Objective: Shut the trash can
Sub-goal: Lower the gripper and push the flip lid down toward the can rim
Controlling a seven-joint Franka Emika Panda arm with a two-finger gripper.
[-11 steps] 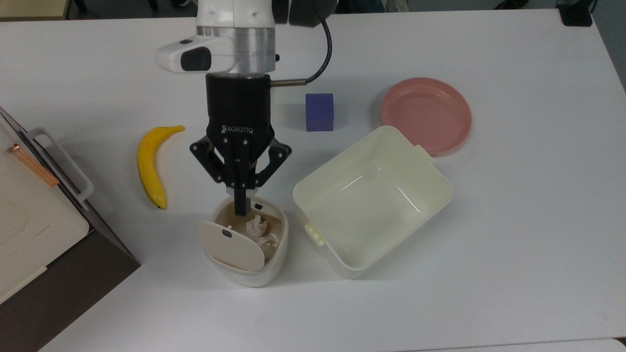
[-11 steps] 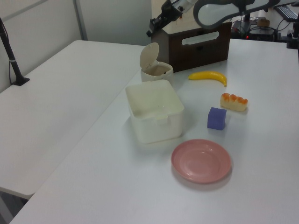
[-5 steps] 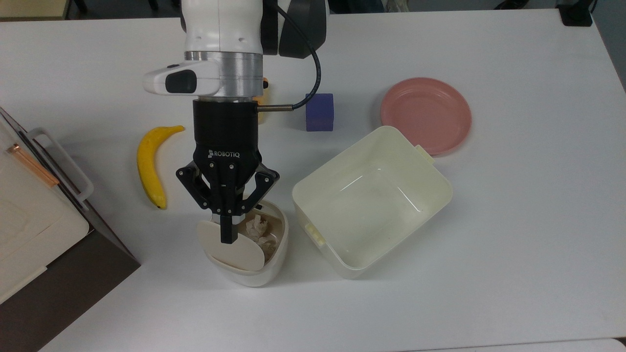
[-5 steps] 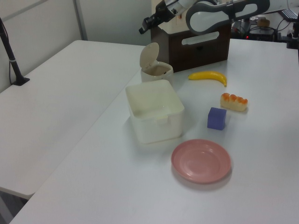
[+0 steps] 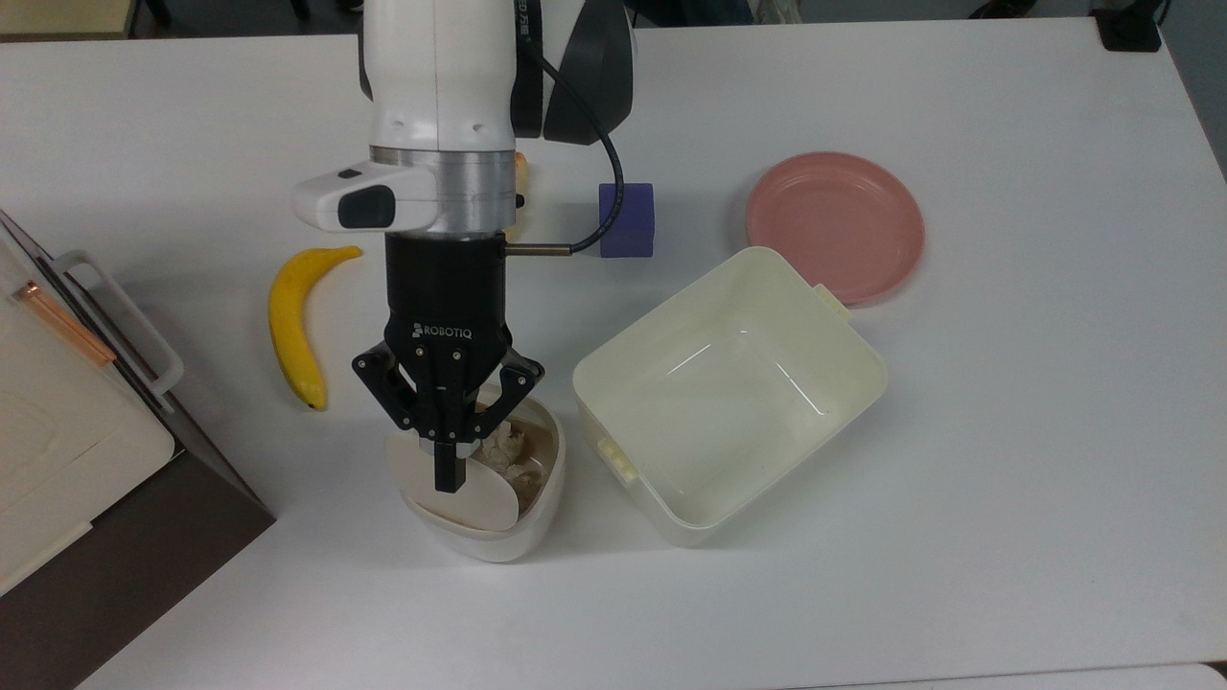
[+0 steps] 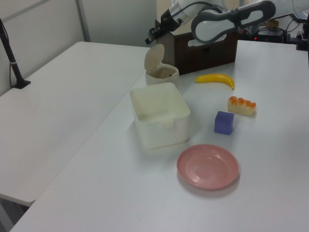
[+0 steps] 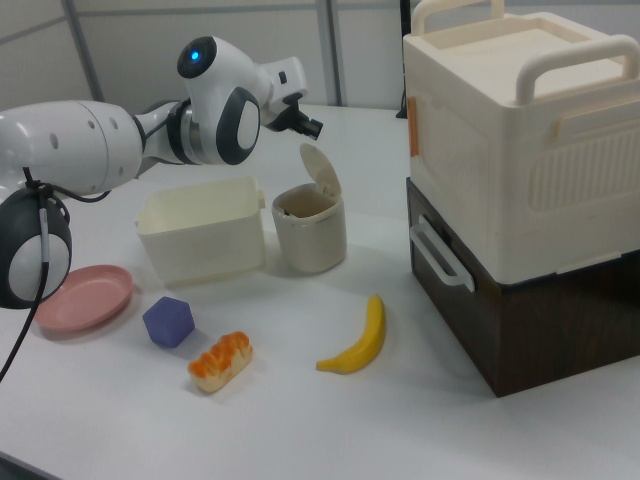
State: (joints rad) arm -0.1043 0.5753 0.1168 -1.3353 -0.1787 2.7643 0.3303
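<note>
Gripper (image 5: 447,476), fingers pressed together on nothing, hangs over the trash can (image 5: 489,479), which I see between banana (image 5: 292,326) and tub (image 5: 729,393). Its raised lid (image 7: 320,170) sits just below my fingertips, so pressing down looks right.

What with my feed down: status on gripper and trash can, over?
Black two-finger gripper shut, at top of beige hinged lid. Small cream-white plastic trash can open, lid upright. Nothing blocking.
</note>
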